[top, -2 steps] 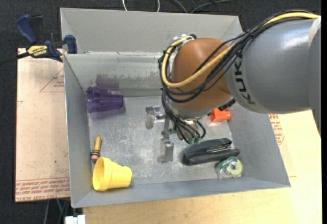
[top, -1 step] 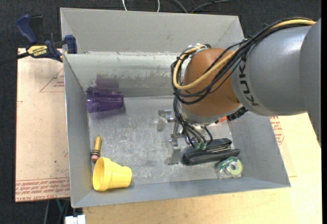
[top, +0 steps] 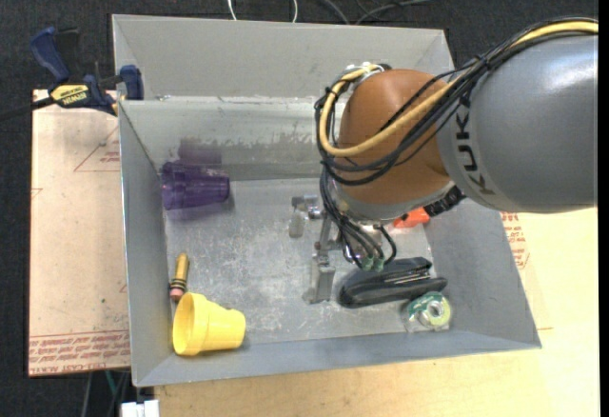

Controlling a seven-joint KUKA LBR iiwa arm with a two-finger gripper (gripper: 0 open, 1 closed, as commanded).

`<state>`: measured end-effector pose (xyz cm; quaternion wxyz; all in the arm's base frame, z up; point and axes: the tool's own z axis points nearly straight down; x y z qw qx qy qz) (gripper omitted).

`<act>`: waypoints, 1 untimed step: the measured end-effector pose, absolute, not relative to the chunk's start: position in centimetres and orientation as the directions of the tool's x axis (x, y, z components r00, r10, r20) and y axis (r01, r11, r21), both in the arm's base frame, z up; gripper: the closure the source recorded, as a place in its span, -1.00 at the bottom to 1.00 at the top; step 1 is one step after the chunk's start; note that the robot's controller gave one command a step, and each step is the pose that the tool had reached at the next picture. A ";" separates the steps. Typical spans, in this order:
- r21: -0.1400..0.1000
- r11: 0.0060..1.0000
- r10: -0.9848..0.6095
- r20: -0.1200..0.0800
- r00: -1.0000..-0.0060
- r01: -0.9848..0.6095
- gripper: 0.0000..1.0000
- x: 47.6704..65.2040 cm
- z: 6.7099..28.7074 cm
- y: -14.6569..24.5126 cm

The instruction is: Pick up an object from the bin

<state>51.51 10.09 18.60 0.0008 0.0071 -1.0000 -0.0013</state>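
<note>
Hanging low in the bin, end effector just left of black tool.
Grip state cannot be told; bare floor lies leftward.

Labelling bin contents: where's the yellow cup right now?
In the camera view the yellow cup lies in the lower-left corner of the bin, right beside a small crayon just above it, well left of the arm.

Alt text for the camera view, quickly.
The gripper is low in the grey bin, right of centre, beside a black elongated object. A purple cup lies upper left; a yellow cup and a crayon lower left.
</note>
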 end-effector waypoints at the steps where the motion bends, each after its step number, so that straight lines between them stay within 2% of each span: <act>1: 0.005 0.995 -0.102 -0.010 -0.995 -0.102 -1.00 50.8 21.3 10.1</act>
